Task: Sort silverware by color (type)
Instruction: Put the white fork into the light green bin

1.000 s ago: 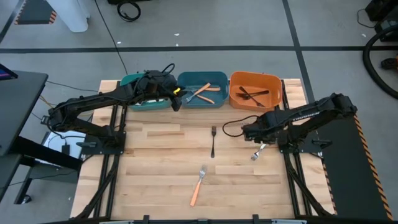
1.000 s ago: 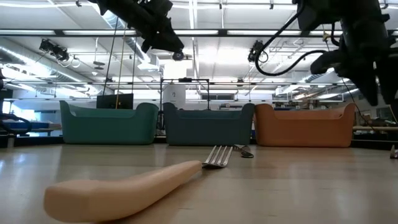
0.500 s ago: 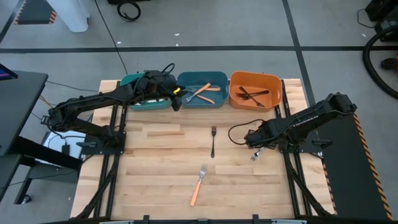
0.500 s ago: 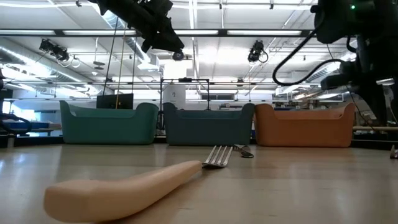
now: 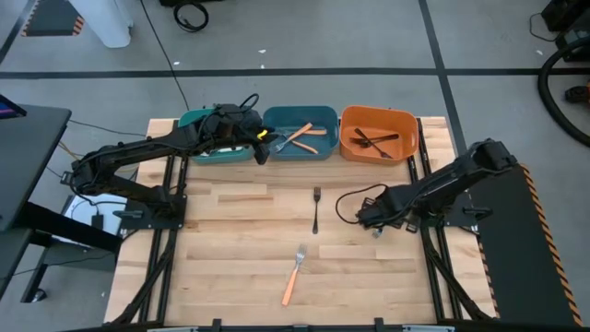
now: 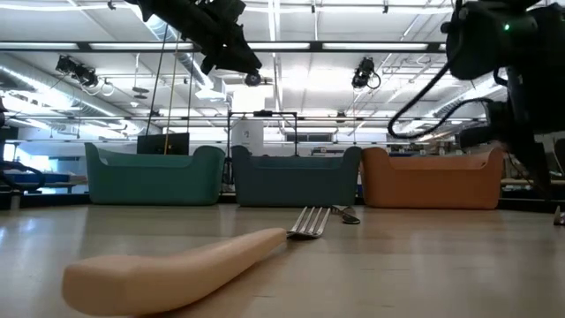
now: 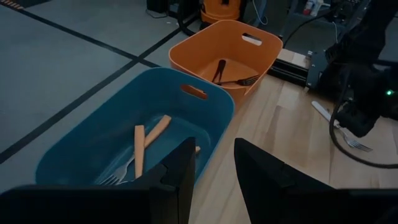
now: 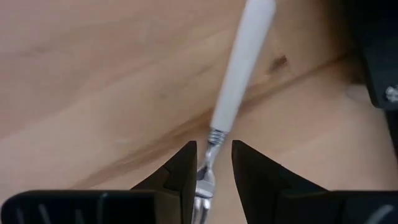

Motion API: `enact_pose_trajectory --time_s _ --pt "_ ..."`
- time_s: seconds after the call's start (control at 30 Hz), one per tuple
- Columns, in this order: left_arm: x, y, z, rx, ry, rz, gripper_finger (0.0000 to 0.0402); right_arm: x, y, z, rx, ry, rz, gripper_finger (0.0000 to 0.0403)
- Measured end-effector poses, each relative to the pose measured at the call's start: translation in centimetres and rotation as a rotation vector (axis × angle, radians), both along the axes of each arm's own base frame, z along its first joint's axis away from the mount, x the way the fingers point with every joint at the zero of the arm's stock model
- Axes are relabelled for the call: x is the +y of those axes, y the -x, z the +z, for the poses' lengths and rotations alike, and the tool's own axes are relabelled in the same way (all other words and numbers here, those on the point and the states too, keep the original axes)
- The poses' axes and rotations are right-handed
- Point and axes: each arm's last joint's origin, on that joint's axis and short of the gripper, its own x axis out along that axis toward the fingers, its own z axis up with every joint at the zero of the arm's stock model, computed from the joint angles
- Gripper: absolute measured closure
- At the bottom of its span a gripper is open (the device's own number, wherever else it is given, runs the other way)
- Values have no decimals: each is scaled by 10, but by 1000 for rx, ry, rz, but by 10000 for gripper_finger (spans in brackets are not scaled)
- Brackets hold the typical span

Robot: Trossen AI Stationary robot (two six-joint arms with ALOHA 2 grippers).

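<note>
Three bins stand in a row along the table's (image 5: 240, 277) far edge. The teal bin (image 5: 198, 148) is on the left, mostly covered by the left arm, so its contents cannot be made out. The blue bin (image 5: 300, 134) in the middle holds orange-handled forks (image 5: 302, 136); the left wrist view shows two orange handles (image 7: 144, 140) crossing on its floor, with tines partly hidden behind the gripper. The orange bin (image 5: 378, 132) on the right holds black forks (image 5: 373, 140), two crossed on its floor.

On the table, a black fork (image 5: 315, 208) lies near the middle, pointing toward the bins. An orange-handled fork (image 5: 294, 274) lies nearer the front edge, slightly tilted. A white-handled fork (image 8: 239, 68) lies toward the right edge under the right gripper; in the high view only a pale bit (image 5: 376, 231) of it shows past the arm.

In the low view the near orange handle (image 6: 177, 269) fills the lower left and hides little of the table; the tines (image 6: 309, 221) and a dark tip behind them show.

The left gripper (image 5: 260, 146) hangs over the seam between the teal and blue bins, its fingers (image 7: 180, 177) parted and empty. The right arm stretches low from the right edge toward the centre, its gripper (image 5: 369, 219) down at the table; its fingers (image 8: 183, 168) are apart, straddling the fork's neck and tines (image 8: 204, 171), not closed on them.
</note>
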Motion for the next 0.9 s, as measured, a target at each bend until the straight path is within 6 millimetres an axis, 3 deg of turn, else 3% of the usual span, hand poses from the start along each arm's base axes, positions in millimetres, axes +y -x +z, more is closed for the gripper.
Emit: enact_pose_trajectory --time_s 0.67,0.9 --pt "0 0 0 -1 0 0 283 5 -16 -33 102 15 19 294" --pt "0 0 0 -1 0 0 283 4 -19 -35 80 20 29 329"
